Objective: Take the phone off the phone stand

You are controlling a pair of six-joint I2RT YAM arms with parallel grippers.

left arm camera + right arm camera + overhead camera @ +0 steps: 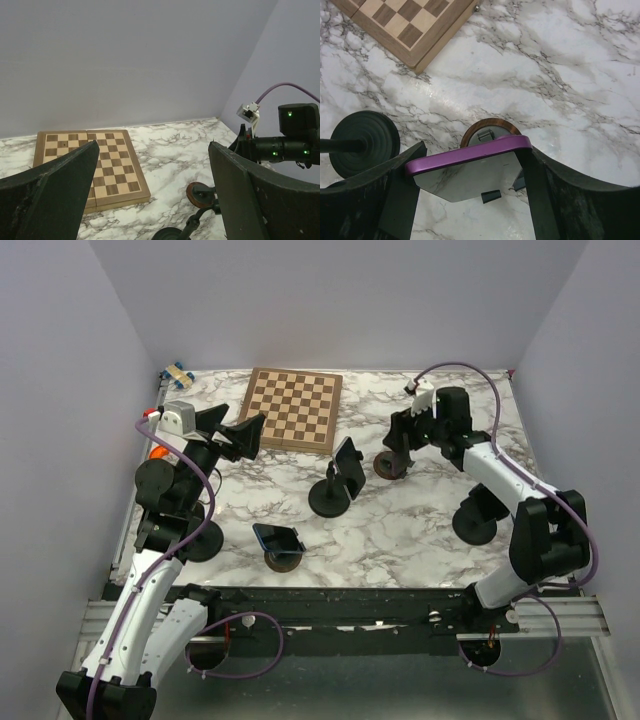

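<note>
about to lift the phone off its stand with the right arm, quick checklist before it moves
1. Right gripper fingers flank the purple phone, one touching each side edge: ok.
2. Grip firm enough to lift: cannot tell.
3. Purple phone seated on the brown-based phone stand, not yet lifted: ok.
4. Neighbouring black stand base sits apart from the fingers: ok.
5. Left gripper open, empty, off by the chessboard: ok.
</note>
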